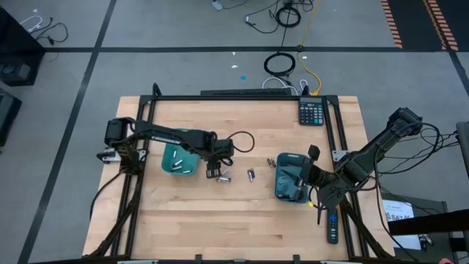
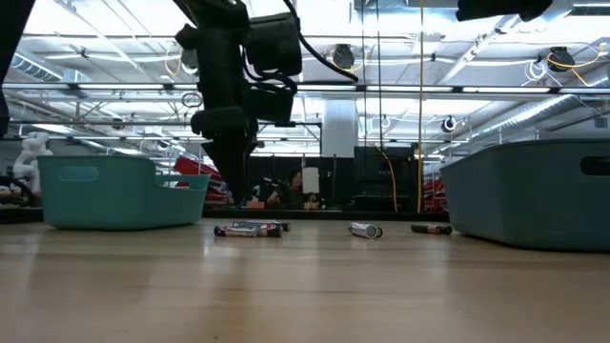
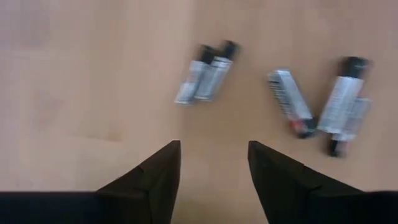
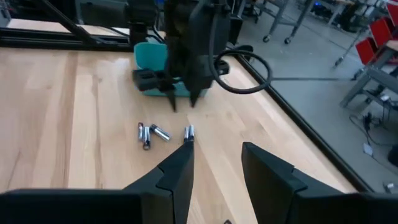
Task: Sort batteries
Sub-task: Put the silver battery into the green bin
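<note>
From above, small silvery cylindrical batteries (image 1: 250, 175) lie loose on the pale wooden table (image 1: 220, 220) between two teal plastic trays (image 1: 179, 159), so sorting looks unfinished. The left wrist view shows the left gripper (image 3: 212, 163) open and empty above them; the right gripper (image 4: 216, 163) waits open, empty.

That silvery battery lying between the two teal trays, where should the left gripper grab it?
Take the battery across the middle of its barrel, from straight above: it lies flat on the table, with another battery right against one side. The left gripper, open, is probably nearest.
</note>
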Robot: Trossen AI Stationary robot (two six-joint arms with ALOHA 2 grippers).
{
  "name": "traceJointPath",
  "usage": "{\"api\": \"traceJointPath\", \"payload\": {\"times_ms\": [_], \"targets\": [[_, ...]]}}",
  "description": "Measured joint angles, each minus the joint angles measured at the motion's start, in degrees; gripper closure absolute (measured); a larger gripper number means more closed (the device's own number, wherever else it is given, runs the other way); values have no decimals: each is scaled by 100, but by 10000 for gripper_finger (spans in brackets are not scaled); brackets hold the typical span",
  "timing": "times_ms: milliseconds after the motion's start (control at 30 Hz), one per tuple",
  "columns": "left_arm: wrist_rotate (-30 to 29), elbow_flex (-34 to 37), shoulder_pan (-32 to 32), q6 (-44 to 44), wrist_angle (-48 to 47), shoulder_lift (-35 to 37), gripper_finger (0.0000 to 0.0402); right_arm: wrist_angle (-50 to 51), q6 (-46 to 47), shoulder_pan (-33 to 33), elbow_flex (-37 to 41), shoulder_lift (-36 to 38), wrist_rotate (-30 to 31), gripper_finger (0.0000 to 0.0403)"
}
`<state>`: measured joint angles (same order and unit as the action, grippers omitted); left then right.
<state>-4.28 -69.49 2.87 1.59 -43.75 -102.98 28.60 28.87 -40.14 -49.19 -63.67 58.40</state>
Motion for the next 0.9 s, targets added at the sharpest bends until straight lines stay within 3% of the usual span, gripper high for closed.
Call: {"api": "traceJointPath", "payload": {"times_ms": [100, 467, 900], "targets": [[379, 0, -101, 138, 0, -95, 219, 206, 284, -27, 0, -1, 3, 277], [580, 0, -527, 618, 352, -166, 224, 295, 456, -55, 0, -1, 23, 277], [341, 0, -527, 1002, 892, -195, 224, 295, 496, -52, 0, -1, 27, 277]]}}
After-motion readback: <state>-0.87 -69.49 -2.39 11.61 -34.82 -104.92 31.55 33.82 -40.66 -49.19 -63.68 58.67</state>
